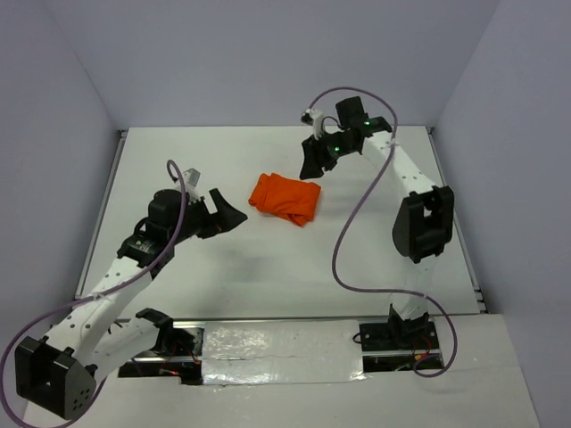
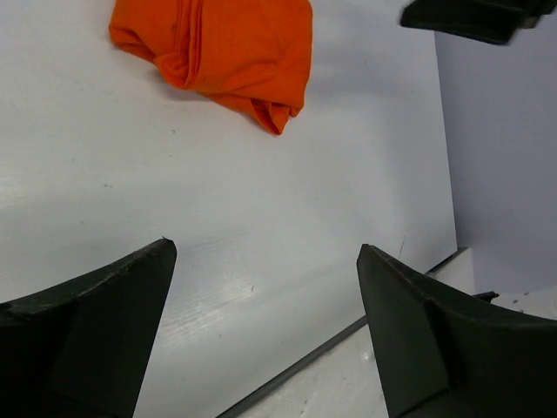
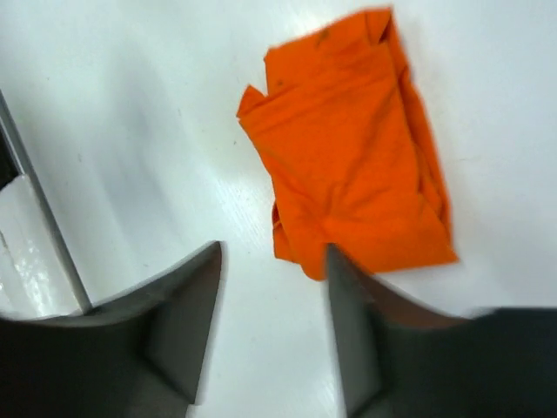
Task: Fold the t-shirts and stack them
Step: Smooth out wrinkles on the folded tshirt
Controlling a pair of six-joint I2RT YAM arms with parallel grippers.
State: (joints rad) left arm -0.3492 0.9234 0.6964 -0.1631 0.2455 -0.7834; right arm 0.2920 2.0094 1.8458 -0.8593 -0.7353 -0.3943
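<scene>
Orange t-shirt (image 1: 285, 198) lies folded in a compact bundle mid-table (image 1: 268, 276), left gripper (image 1: 230, 216) and right gripper (image 1: 312, 162) flanking it, both spread and empty, so folding looks done and next likely calls for drawing both arms back.

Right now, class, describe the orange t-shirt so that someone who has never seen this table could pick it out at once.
Start at the white table and look just past its middle, towards the far edge. Between the left gripper and the right gripper lies the t-shirt, a roughly folded bundle. It is the only cloth and the only bright orange thing there.
</scene>
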